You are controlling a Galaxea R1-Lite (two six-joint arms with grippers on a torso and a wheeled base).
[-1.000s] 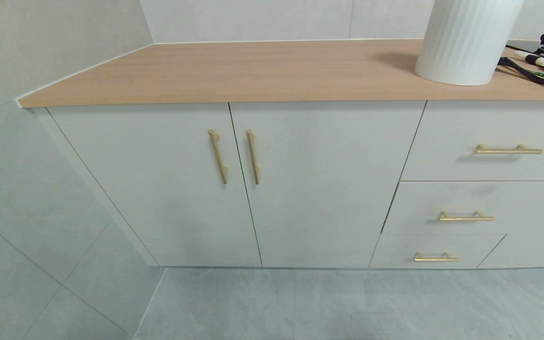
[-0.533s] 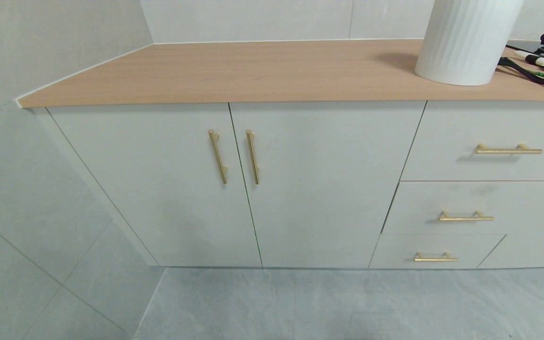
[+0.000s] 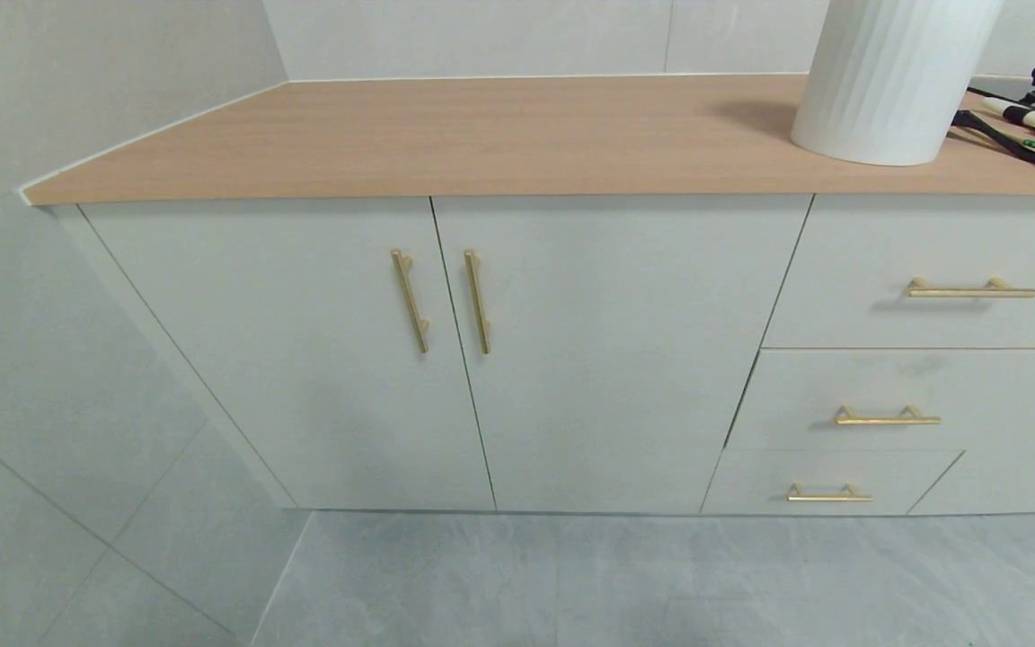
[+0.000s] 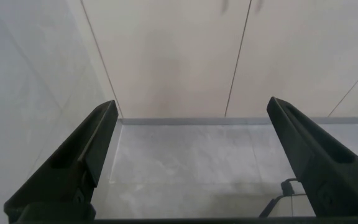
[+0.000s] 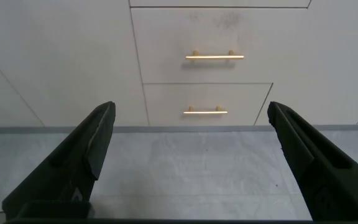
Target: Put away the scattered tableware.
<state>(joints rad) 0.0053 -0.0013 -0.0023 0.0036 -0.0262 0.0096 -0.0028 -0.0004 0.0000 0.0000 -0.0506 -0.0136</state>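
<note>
Scattered utensils with black and white handles lie on the wooden countertop at the far right, behind a tall white ribbed container. My left gripper hangs open low over the grey floor, facing the base of the cabinet doors. My right gripper is open too, low before the lower drawers, with nothing between its fingers.
A white cabinet has two doors with vertical gold handles and three drawers with gold handles at the right. A tiled wall closes the left side. Grey floor lies in front.
The whole head view has shifted slightly, so the camera moved; the cabinet and the countertop things have not moved.
</note>
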